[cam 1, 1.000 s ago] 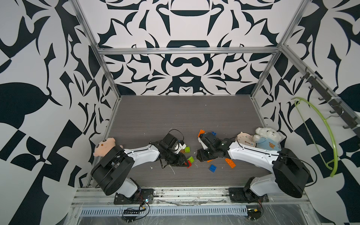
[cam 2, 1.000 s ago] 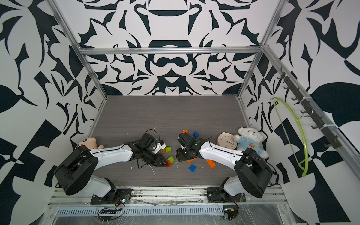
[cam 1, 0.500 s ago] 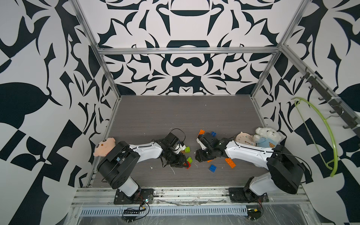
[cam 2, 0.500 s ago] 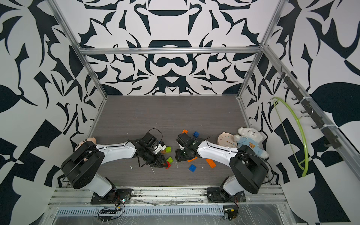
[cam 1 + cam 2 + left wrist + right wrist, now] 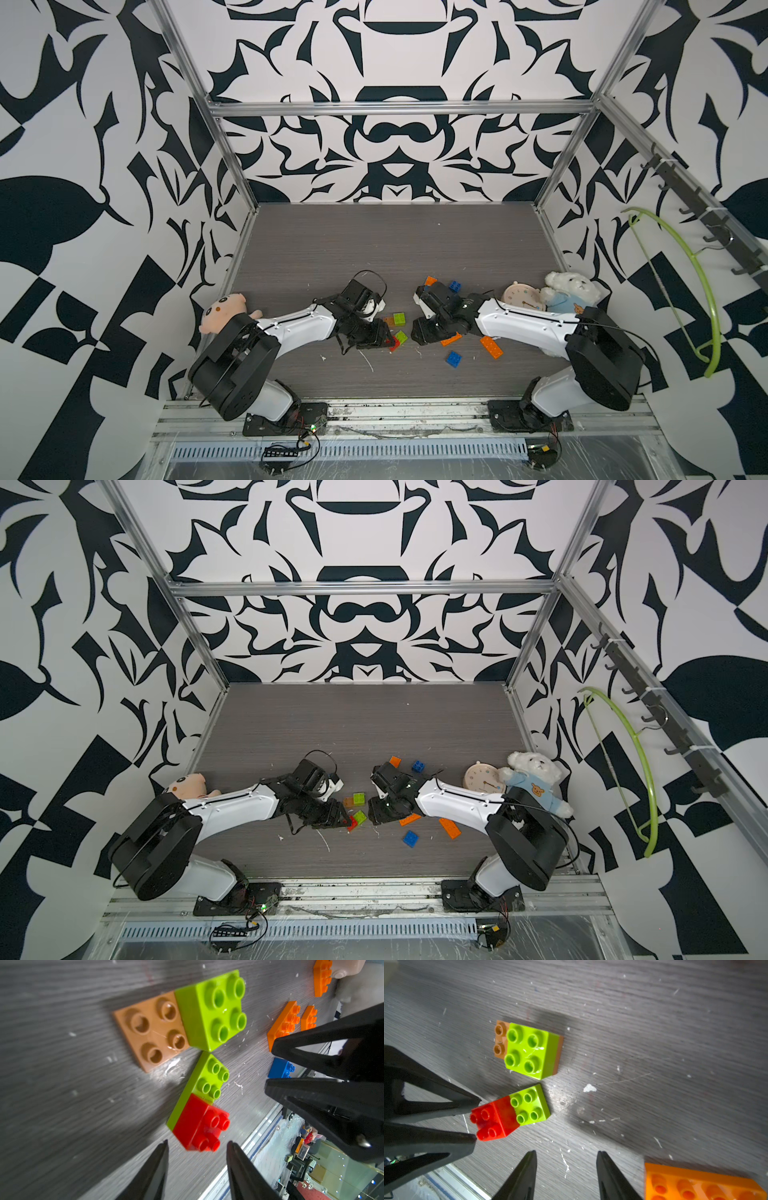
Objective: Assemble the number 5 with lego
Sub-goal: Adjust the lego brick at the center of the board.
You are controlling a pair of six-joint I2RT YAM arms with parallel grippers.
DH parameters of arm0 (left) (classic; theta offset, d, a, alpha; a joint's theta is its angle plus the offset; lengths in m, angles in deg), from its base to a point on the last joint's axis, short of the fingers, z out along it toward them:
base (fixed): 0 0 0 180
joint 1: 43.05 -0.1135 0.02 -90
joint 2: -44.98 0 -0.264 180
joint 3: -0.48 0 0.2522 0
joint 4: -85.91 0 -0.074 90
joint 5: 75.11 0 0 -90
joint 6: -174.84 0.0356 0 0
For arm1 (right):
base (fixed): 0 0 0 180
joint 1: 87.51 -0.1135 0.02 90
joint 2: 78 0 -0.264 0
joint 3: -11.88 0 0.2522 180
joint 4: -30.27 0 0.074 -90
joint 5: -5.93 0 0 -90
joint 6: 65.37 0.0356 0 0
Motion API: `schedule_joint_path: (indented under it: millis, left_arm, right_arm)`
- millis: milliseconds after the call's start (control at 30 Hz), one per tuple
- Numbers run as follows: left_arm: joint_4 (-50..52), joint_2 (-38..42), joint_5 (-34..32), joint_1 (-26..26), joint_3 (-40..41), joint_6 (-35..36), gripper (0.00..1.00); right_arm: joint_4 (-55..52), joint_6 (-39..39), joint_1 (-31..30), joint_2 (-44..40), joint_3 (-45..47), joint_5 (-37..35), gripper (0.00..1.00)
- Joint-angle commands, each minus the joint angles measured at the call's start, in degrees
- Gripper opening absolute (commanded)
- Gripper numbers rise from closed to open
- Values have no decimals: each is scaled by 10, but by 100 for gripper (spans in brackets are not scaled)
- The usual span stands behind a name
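progress early, my call. dark grey wood-grain tabletop [image 5: 374, 249] carries no 5 shape in both top views, only two short stubs plus loose pieces. my left gripper [image 5: 478, 1119] sits low at the middle front, open at the free end of the red square studded plastic brick [image 5: 199, 1126]. right wrist view shows both tips apart beside it. my right gripper [image 5: 566, 1152] faces it from the other side, jaws apart, nothing between them. one of the orange oblong studded bricks [image 5: 704, 1184] lies near one finger.

done: stub one = lime green oblong studded brick [image 5: 209, 1078] with the red one seated on half of it. stub two = brown flat studded plate [image 5: 149, 1028] with a lime green square studded brick [image 5: 212, 1009] seated on half. the stubs lie just beside each other, corner to corner, not joined. touching or not, can't tell.

left to do, as i judge: join the stubs, then build the bars of the digit. spare stock lies on my right arm's side: the orange oblong studded bricks, one partly under my right gripper, and blue square studded bricks [image 5: 454, 358].

look of the lego: glossy hard plastic, round hollow studs, both stubs studs-up. faint scratches on top of the green square one. white flecks [image 5: 589, 1087] litter the table around them.
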Motion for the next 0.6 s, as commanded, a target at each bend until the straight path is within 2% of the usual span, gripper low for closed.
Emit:
schedule_joint_path:
  millis: [0,100,133,200,300,400,567]
  left_arm:
    - [-12,46,4,-2,19,-6,53]
    - [-6,133,-80,-2,40,-36,57]
    - [6,163,-125,-2,47,-51,59]
    - [51,233,-258,-4,60,-103,66]
    - [112,326,-388,-5,80,-165,71]
    - [165,411,-464,-6,96,-214,76]
    - [218,517,-514,-7,120,-242,81]
  right_arm:
    - [-4,-15,-20,-4,-25,-22,52]
    - [-12,-31,-58,2,-43,-65,55]
    - [-16,-35,-71,8,-53,-77,56]
    - [-27,-42,-102,27,-80,-115,58]
    - [-47,-49,-142,55,-121,-175,61]
    - [-59,-49,-152,81,-148,-182,63]
    - [-82,-59,-168,116,-177,-183,63]
